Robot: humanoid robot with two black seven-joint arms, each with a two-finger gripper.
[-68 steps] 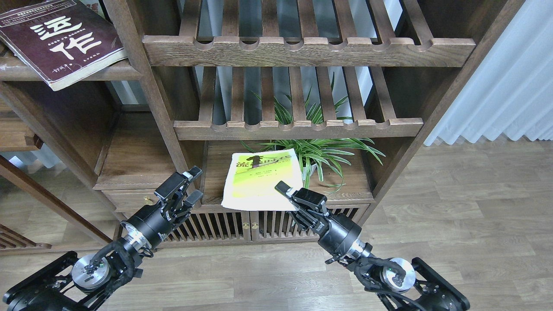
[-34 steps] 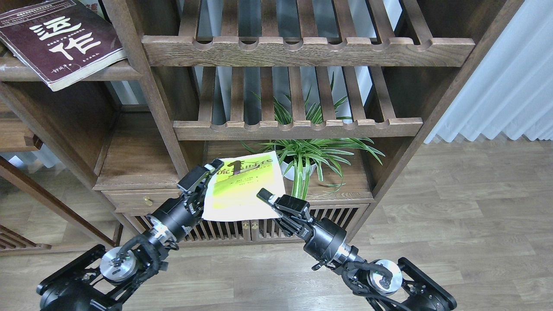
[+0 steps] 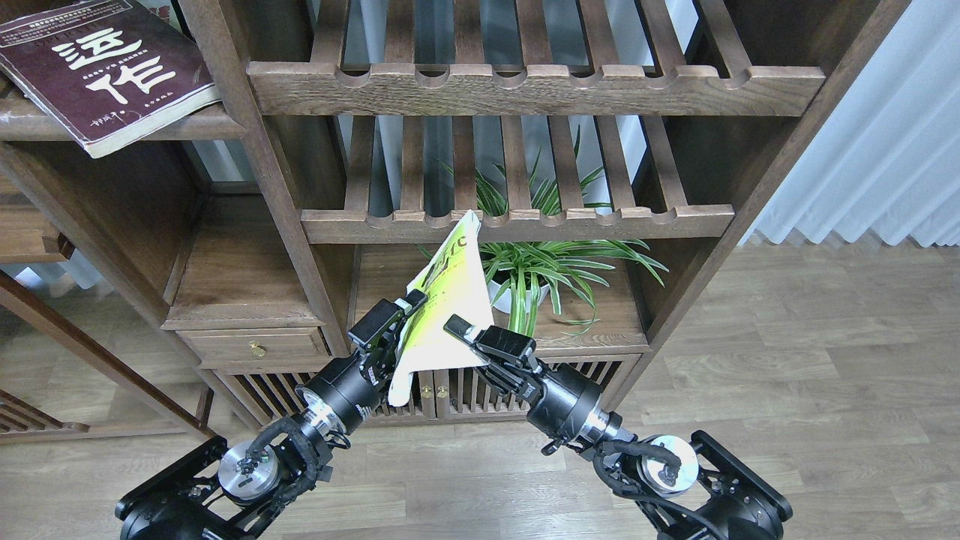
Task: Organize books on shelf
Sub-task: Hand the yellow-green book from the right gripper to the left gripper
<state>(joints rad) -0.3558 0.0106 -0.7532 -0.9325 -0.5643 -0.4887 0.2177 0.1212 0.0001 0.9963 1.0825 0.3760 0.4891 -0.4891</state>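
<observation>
While only 1 head view is supplied, it is sufficient for the main findings. At centre frame the yellow-green book (image 3: 448, 300) is held clear of the cabinet, tilted steeply on edge, its top corner reaching the scalloped rail of the lower slatted rack (image 3: 517, 223). The left gripper (image 3: 396, 324) is seen at the book's lower left edge, with its fingers apparently closed on cover and pages. The right gripper (image 3: 480, 346) is placed at the lower right edge; 1 finger (image 3: 459, 328) lies over the cover, and the pair is clamped on the book. The 2-sided hold is judged to serve as a means of passing the floppy paperback from the right gripper to the left.

At upper left, the maroon book (image 3: 105, 71) lies flat on the plank shelf (image 3: 191, 126), with 1 corner overhanging the front edge. This is judged to be the destination, so the yellow-green book remains well apart from it, lower and to the right.

As to containers, the compartment (image 3: 592, 315) behind the held book holds a potted plant (image 3: 536, 274), whose leaves spread close to the book's right side. The compartment at left centre (image 3: 236, 277) is seen bare. No third book is visible.
</observation>
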